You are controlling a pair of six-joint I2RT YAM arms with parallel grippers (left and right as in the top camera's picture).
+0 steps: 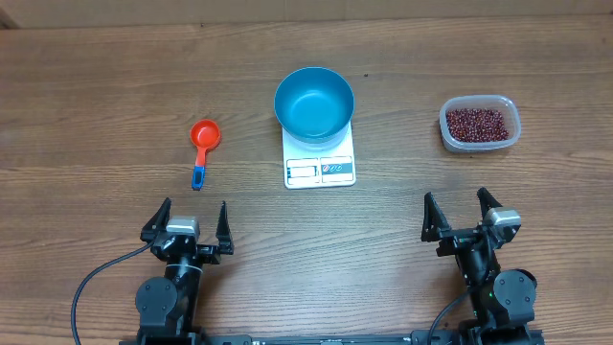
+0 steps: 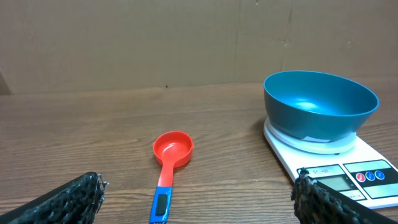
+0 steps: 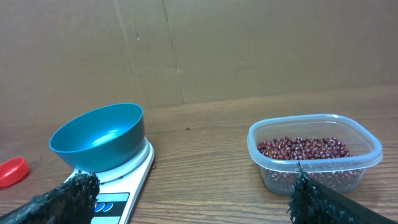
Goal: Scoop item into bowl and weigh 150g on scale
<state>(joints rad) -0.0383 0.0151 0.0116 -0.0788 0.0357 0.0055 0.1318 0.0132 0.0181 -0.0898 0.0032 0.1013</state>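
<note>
Wood-grain table (image 1: 96, 86), cardboard wall behind. Step in hand: start, nothing scooped yet.

Left gripper (image 1: 192, 209) at 7 o'clock: fingers spread wide, holding and touching nothing. Right gripper (image 1: 456, 199) at 5 o'clock: likewise wide and empty.

Red scoop (image 1: 203, 139) lies at 12 o'clock from the left gripper, handle nearest it.

Scale (image 1: 320, 168) mid-table, with the empty blue bowl (image 1: 314, 103) seated on it.

Beans (image 1: 476, 122) sit in the clear tub (image 1: 515, 129) at 12 o'clock from the right gripper, well apart from the bowl.

Judgement: next comes a grasp on the flat-lying scoop handle.

Wood-grain worktop (image 1: 96, 115); white scale (image 1: 320, 171) mid-width, toward the far edge; red scoop (image 1: 204, 136), blue handle, left of it, apart; clear tub (image 1: 480, 147) near the right edge, well apart from the scale.
</note>
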